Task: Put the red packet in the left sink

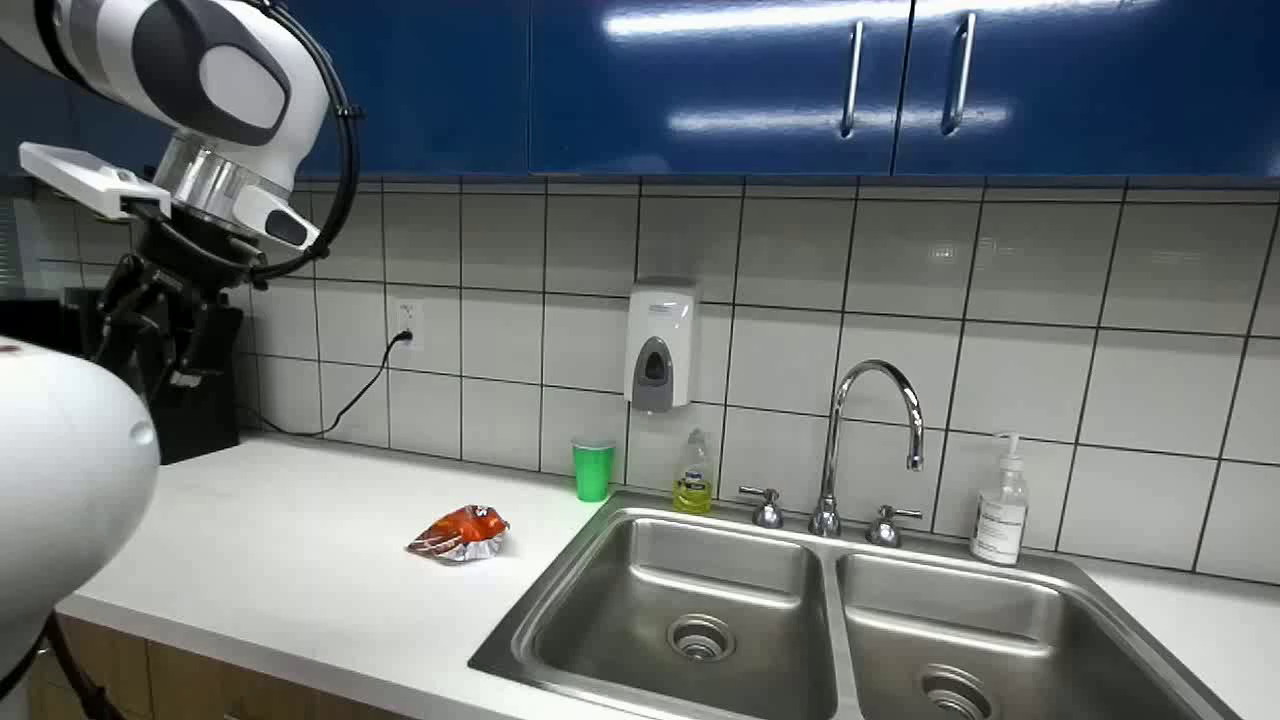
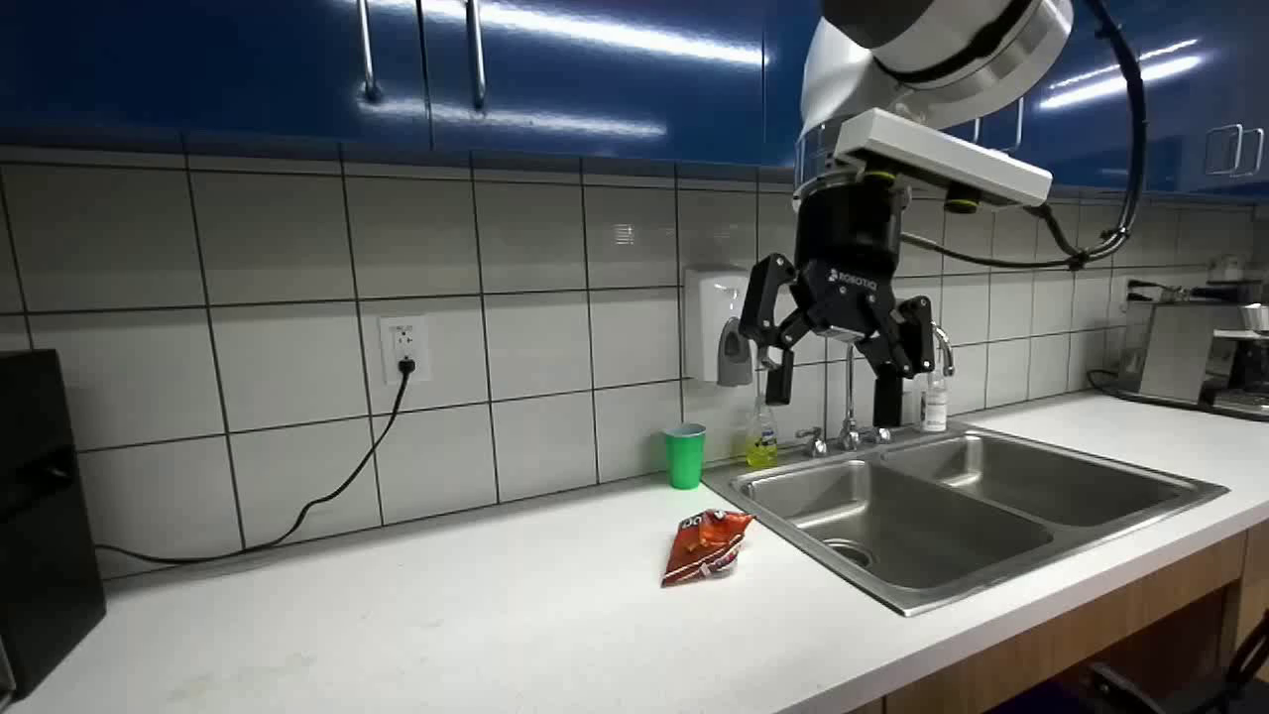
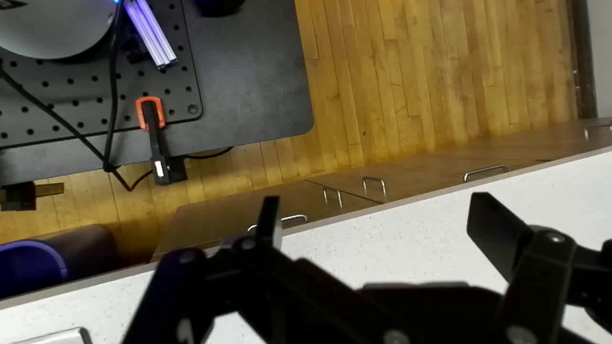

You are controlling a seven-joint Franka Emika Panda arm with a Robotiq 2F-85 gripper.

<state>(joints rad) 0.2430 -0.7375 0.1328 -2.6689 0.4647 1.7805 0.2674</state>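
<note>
One red packet lies near one cup and two basins

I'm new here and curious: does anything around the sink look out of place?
Yes, the red packet: it lies crumpled on the counter beside the left sink, like a discarded wrapper. The green cup nearby stands upright.

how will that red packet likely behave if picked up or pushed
The red packet is probably floppy, given its crumpled folds. Its shiny, foil-like surface may be slippery. Its uneven outline makes rolling seem unlikely.
</note>
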